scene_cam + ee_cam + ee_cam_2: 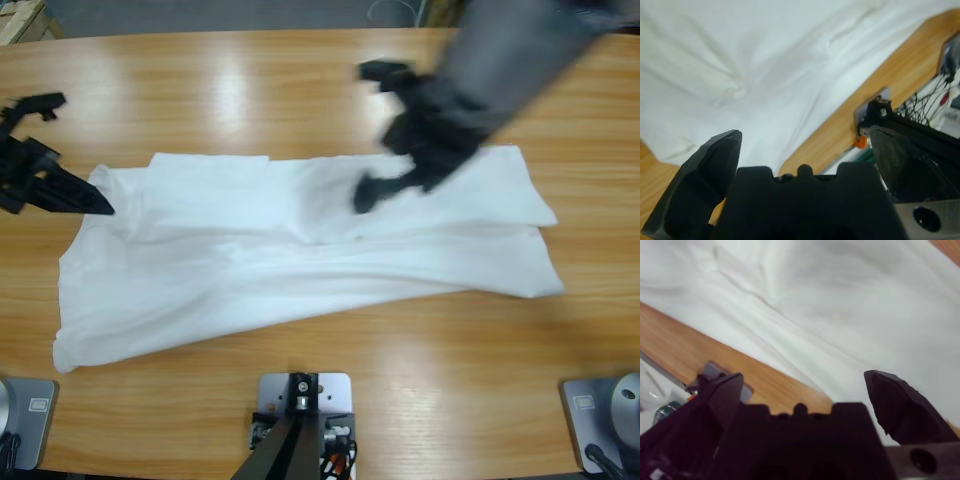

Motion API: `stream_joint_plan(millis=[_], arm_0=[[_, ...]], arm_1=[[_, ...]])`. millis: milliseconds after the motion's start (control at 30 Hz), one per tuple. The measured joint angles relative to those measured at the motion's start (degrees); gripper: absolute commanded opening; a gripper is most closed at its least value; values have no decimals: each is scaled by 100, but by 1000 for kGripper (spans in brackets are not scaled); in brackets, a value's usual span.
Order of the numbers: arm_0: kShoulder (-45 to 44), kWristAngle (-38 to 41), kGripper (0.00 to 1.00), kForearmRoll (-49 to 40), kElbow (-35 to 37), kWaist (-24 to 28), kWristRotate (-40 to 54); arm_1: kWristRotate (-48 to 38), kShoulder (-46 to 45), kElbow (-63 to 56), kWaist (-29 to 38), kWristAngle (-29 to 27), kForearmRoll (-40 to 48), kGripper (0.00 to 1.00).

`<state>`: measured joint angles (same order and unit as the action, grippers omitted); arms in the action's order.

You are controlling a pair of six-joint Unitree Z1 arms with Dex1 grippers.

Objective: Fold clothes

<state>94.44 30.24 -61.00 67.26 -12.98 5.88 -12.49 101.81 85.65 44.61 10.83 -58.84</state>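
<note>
The clothes are one white T-shirt [250,260] lying wrinkled lengthwise across the wooden table [300,80]. My left gripper [85,154] is at the shirt's left end, open wide, its lower jaw tip reaching the cloth's edge. The left wrist view shows white cloth [765,60] ahead of the open left gripper [805,134], nothing between the jaws. My right gripper [360,138] comes in from the upper right and hangs open above the shirt's upper middle. In the right wrist view the right gripper [804,376] is open over the shirt [840,300], holding nothing.
Bare wood runs along the table's far side and along the near edge [450,380] in front of the shirt. The right arm's grey forearm [510,50] slants across the upper right corner. Bare table [690,340] also shows beside the cloth in the right wrist view.
</note>
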Motion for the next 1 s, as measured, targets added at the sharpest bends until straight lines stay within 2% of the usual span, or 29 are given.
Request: stream_joint_plan(millis=[100,300,467,633,700,800,900,1000], arm_0=[[-192,28,1000,61,-84,155,-35],[-266,172,1000,86,-164,230,-46],[-287,367,1000,86,-251,236,-46],[-426,382,1000,86,-296,238,-71],[-469,330,1000,87,-296,238,-149],[-497,-147,1000,87,-296,186,-350],[-497,-619,1000,87,-296,27,-549],[-495,-755,1000,87,-296,-64,-632]], arm_1=[[-113,-865,-983,-503,144,438,1000],[-612,-2262,-3186,-1865,1190,2090,1000],[-1055,-2608,-4474,-2652,1786,3523,1000],[-1088,-2517,-4715,-3777,2205,4046,1000],[-1088,-2293,-4716,-4083,2276,4121,1000],[-1101,-1799,-4712,-4352,2265,4131,1000],[-1345,-1413,-4758,-4413,1933,4176,1000],[-1726,-1275,-5040,-4352,1430,4366,1000]])
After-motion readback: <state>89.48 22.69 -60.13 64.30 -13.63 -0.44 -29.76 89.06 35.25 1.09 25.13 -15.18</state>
